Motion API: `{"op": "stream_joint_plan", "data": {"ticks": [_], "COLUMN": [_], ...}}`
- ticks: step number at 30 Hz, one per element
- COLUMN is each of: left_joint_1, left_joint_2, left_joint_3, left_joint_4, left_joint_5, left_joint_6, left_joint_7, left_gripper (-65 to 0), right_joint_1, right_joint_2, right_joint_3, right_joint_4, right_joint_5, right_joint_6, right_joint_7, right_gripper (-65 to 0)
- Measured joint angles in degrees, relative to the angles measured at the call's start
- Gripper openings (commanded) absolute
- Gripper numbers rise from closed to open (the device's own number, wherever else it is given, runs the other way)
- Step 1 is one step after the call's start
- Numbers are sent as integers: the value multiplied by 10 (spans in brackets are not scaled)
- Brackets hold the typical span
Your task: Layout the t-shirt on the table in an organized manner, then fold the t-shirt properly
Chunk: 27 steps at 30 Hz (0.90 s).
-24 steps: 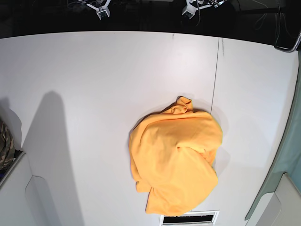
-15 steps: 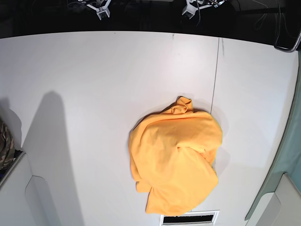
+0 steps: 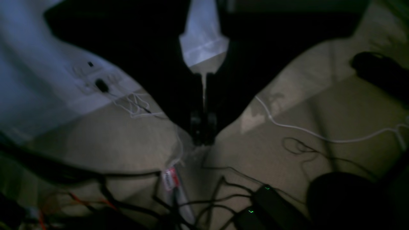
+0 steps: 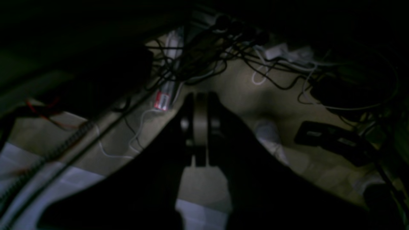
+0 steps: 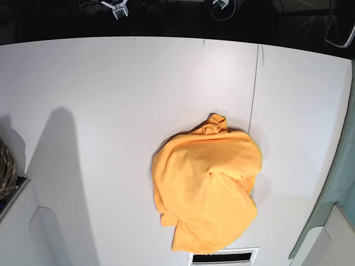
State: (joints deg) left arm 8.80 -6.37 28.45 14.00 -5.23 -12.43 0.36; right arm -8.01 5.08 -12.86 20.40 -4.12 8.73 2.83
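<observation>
A broad white tabletop fills the base view, crossed by a thin dark seam, with a dark strip beyond its far edge. The t-shirt lies bunched in an orange heap across that seam, toward the near edge, its lower hem almost at a slotted vent.

Being soft, light cotton, it should drape and slide easily on the smooth surface, so a pinch at an edge would likely lift one layer only. The knotted nub at the heap's far end, left of the seam, looks like a collar or sleeve and a fair place to grip.

The heap's long axis runs from that nub down toward the vent.

The left tool and right tool are closed on nothing, over a cable-strewn floor.
</observation>
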Motion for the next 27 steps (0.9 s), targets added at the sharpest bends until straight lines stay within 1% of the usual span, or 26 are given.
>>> {"op": "stream_joint_plan", "data": {"ticks": [2, 3, 5, 9, 12, 13, 16, 18, 20, 22, 25, 27], "left_joint_1": [20, 30, 52, 104, 150, 165, 214, 248, 279, 310, 352, 373], "left_joint_2": [-7, -11, -22, -41, -51, -54, -65, -71, -74, -76, -81, -86], "left_joint_3": [-13, -24, -59, -153, -222, -243, -292, -320, -347, -374, -414, -438], "left_joint_4": [27, 41, 75, 158, 233, 260, 346, 408, 469, 530, 619, 677], "left_joint_5": [-7, -10, -30, -51, -70, -69, -83, -100, -110, -120, -125, -123], "left_joint_6": [-6, -15, -46, -121, -158, -164, -163, -167, -172, -173, -174, -196], "left_joint_7": [-3, -3, -9, -12, -13, -11, -10, -6, -8, -4, -3, -1], "left_gripper": [-646, -646, -646, -646, -646, -646, -646, -646, -646, -645, -645, -645], "right_joint_1": [-27, -42, -75, -144, -195, -210, -254, -283, -310, -331, -353, -360], "right_joint_2": [9, 14, 26, 52, 75, 84, 112, 129, 143, 158, 170, 176], "right_joint_3": [0, 0, 0, 0, 0, 0, 0, 1, 1, 1, 0, 1], "right_joint_4": [33, 52, 94, 193, 275, 303, 394, 456, 516, 575, 655, 702], "right_joint_5": [-1, -2, -1, 2, 32, 47, 82, 95, 94, 95, 94, 94], "right_joint_6": [0, -2, -3, -2, -3, -4, -2, -2, -2, -1, 1, 1], "right_joint_7": [-1, -1, -3, -5, -7, -8, -9, -10, -20, -47, -94, -119], "right_gripper": [-650, -650, -650, -650, -650, -650, -650, -650, -650, -650, -650, -650]}}
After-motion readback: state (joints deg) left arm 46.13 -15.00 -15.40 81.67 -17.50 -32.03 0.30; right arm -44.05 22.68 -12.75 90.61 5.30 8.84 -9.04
